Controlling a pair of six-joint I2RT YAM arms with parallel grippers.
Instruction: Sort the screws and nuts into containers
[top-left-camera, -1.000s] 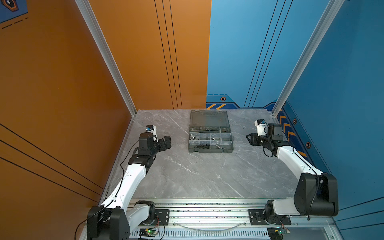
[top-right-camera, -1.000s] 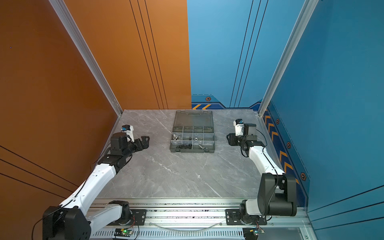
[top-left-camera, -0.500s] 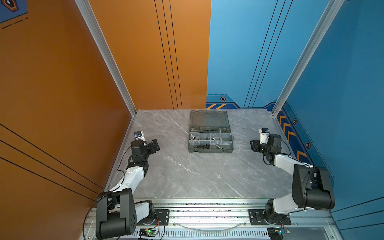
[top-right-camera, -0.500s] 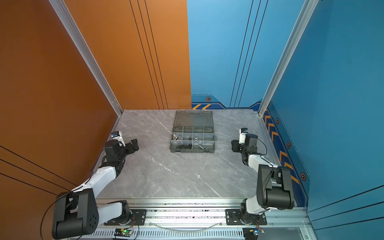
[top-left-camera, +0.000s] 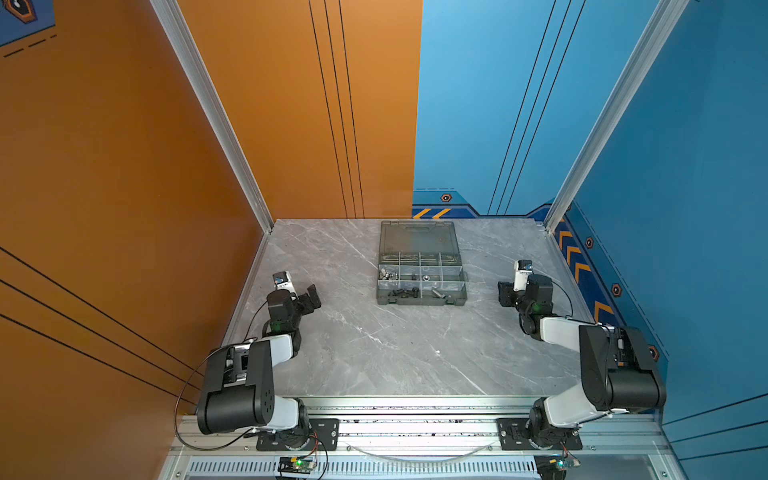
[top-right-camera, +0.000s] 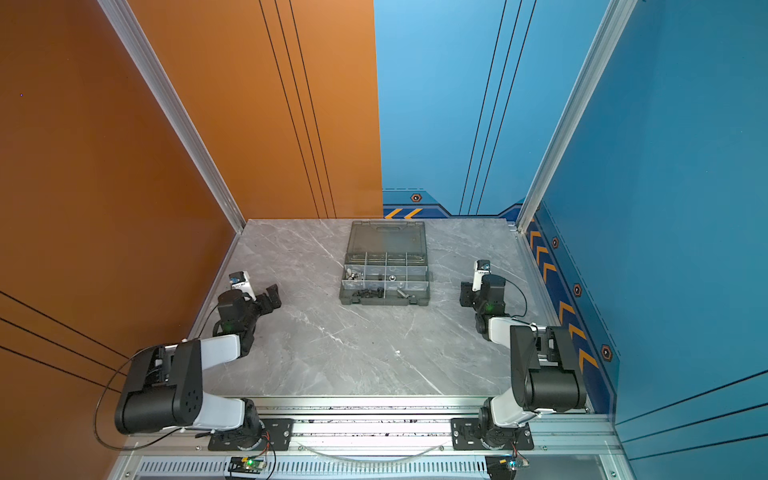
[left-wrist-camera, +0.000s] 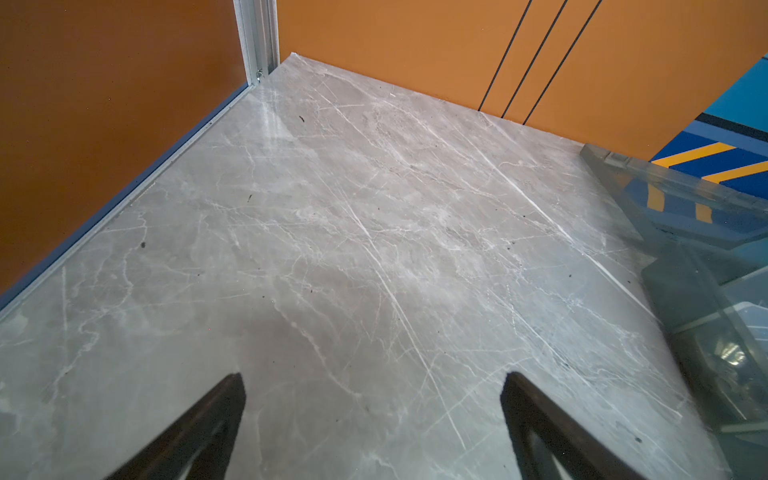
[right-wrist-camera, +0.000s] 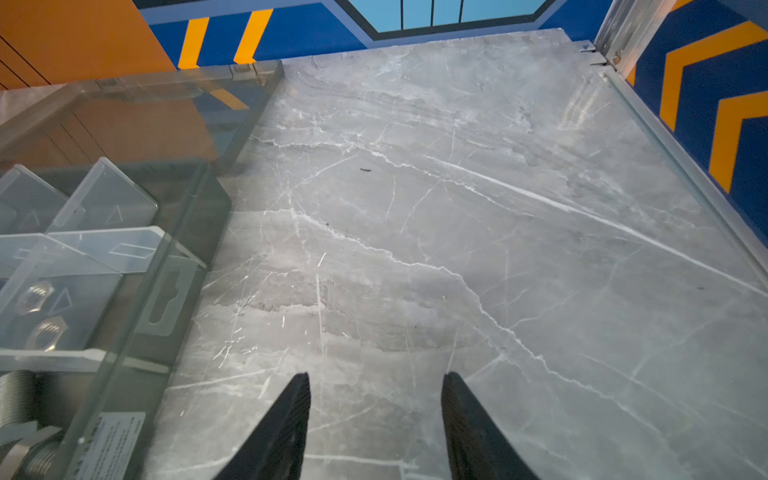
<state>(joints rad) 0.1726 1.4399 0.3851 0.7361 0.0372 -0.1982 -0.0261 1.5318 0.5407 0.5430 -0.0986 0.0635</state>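
Room: orange walls (top-left-camera: 124, 166) at nine o'clock, blue walls (top-left-camera: 685, 208) at three. Below me is one grey marble table (top-left-camera: 374, 353), with twelve o'clock at the back wall.
Left claw (left-wrist-camera: 372, 378): released and spread wide, only marble between my fingers. It sits low at the table's nine o'clock.
Right claw (right-wrist-camera: 377, 376): released with a narrower gap and nothing in it. It sits low at three o'clock.
Arms: two. My left arm (top-left-camera: 266, 353) and right arm (top-left-camera: 557, 332) are each folded tight, elbows back by the front rail (top-left-camera: 415, 428).
Case (top-left-camera: 419, 300): one, at twelve o'clock, with its lid (top-left-camera: 417, 237) lying open toward the back wall. It is near my right claw and well apart from my left.
Containers (top-left-camera: 409, 259): three rows.
Top views: silver wing nuts (top-left-camera: 388, 275) lie at the middle row's nine o'clock end and black pieces (top-left-camera: 403, 293) in the front row. Both are too small to count.
Right wrist only: two silver hex nuts (right-wrist-camera: 37, 296) lie behind translucent dividers (right-wrist-camera: 104, 199), with silver screws (right-wrist-camera: 16, 399) in the next container.
Left wrist only: a sliver of the case, contents blurred.
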